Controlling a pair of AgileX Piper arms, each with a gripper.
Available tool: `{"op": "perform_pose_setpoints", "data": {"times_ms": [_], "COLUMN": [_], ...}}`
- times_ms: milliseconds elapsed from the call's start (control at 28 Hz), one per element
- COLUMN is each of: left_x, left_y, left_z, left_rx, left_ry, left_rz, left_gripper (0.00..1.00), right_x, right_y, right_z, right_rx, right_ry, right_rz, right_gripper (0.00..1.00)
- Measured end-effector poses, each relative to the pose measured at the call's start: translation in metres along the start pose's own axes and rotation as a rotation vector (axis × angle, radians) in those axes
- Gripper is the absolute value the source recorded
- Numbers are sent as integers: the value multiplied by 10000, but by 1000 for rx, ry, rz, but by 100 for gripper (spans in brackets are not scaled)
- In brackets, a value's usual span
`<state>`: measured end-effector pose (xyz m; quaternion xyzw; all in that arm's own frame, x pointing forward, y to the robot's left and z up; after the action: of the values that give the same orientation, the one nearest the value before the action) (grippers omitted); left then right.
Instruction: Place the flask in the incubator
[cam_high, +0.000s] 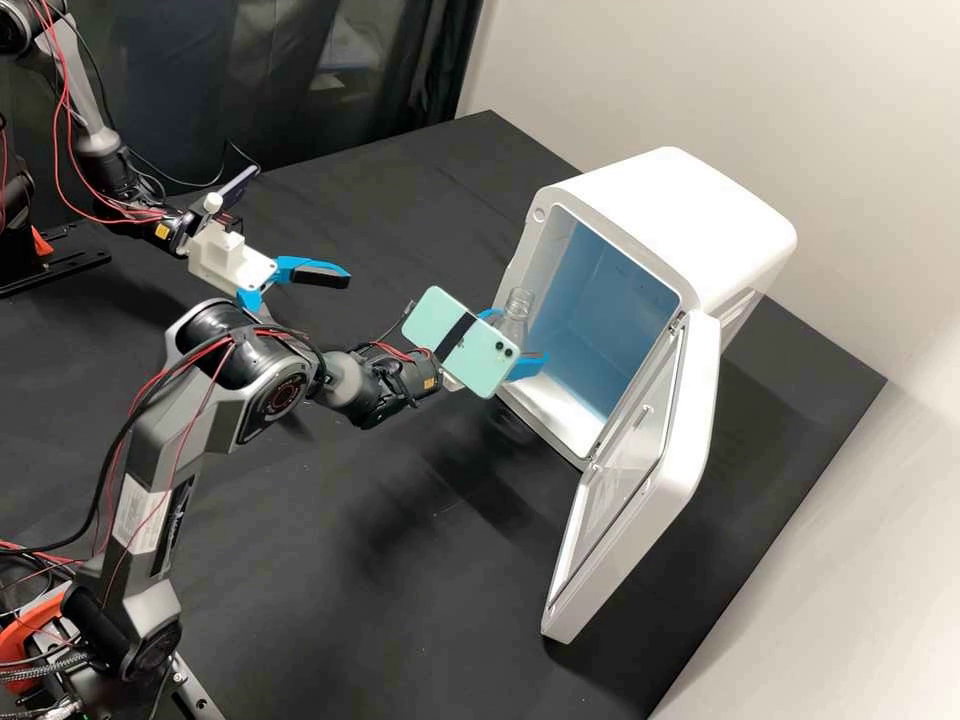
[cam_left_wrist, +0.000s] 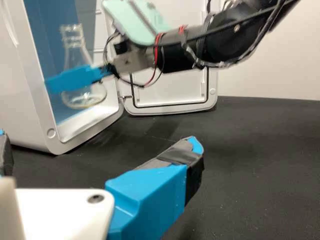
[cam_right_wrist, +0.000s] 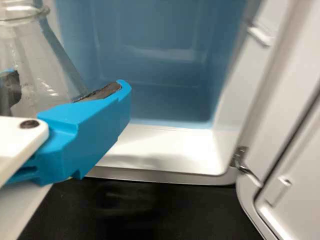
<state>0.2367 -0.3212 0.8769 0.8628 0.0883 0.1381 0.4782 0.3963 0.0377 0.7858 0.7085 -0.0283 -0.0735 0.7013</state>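
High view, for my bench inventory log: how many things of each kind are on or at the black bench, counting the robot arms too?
Arms: 2, the left arm and the right arm
Flasks: 1, the flask, held in the right arm's jaws
Incubators: 1, the incubator, door open
Total: 4

Bright, even light fills the room, probably from overhead. Soft shadows lie on the black bench (cam_high: 420, 200) beneath my right arm (cam_high: 200, 400) and beside the incubator (cam_high: 690, 230) door. Its white sill glares, and the flask (cam_right_wrist: 30, 60) glints palely in my right wrist view.
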Motion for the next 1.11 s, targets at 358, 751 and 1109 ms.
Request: {"op": "perform_pose_setpoints", "data": {"times_ms": [358,751,1109], "left_x": [9,11,11], "left_y": [-23,-25,-25], "left_z": [39,49,49], "left_rx": [0,0,0], "left_ry": [-15,-19,-19], "left_rz": [-9,-10,-10], "left_gripper": [100,100,100], "right_x": [-75,142,345], "right_y": [249,244,146], "right_z": [223,125,-50], "right_rx": [72,52,-10], "right_ry": [-33,-24,-29], "right_rz": [71,92,77], "right_gripper": [0,0,0]}}
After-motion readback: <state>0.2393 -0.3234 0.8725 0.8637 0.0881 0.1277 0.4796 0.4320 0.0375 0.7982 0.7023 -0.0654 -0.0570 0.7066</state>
